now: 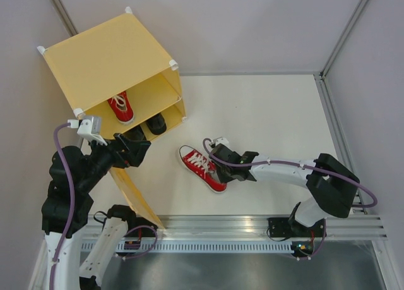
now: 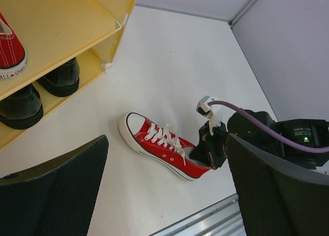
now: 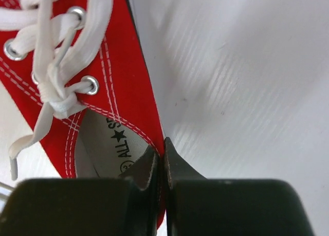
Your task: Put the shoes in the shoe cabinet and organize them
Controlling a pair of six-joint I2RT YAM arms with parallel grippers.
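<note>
Right wrist view shows the right gripper [image 3: 160, 159] pinched shut on the canvas collar of the red sneaker [image 3: 121, 87], which lies on the table [image 1: 271, 113] right of the shoe cabinet [image 1: 107, 56]; so narrow a hold may let it swing or slip when lifted.

Black-jointed, white-linked arms [image 1: 281, 170] trail purple cables [image 1: 60, 170], with pale wrist cameras [image 1: 91, 124] and black textured jaws.
</note>
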